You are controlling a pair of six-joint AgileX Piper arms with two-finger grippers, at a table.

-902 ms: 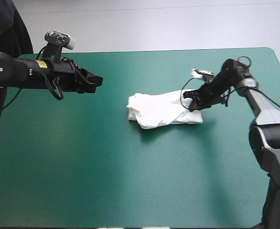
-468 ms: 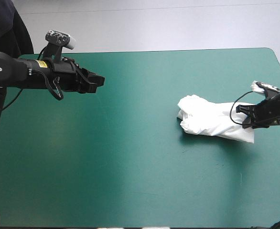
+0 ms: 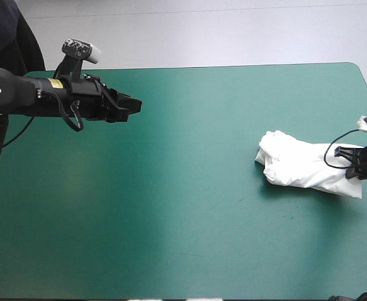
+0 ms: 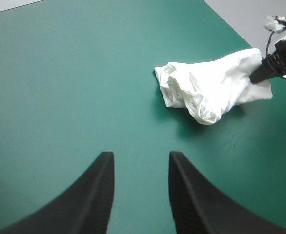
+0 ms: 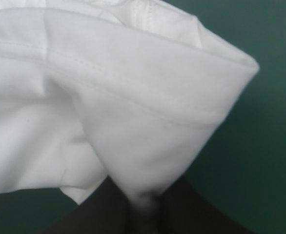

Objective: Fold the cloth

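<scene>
High view shows the white T-shirt (image 3: 305, 166) as a crumpled, elongated bundle at the right middle of the frame, lying on the teal-green worktop (image 3: 190, 226) close to its right edge. The right claw (image 3: 354, 165) sits at the bundle's right end, touching it, and most of that arm is cut off by the frame's right border. From the right wrist, its black fingers (image 5: 192, 214) are all but closed, pinching a fold of white fabric that rises ahead of them. The cloth fills most of that view as a white field with one hemmed corner, so the rest of the garment cannot be made out there. The left claw (image 3: 132, 106) hangs in the upper left of the high frame, above the worktop and well apart from the T-shirt. From the left wrist its two fingers stand apart with bare cover between them, holding nothing, and the bundle lies far ahead and off to one side. Sleeves and collar cannot be told apart among the creases
</scene>
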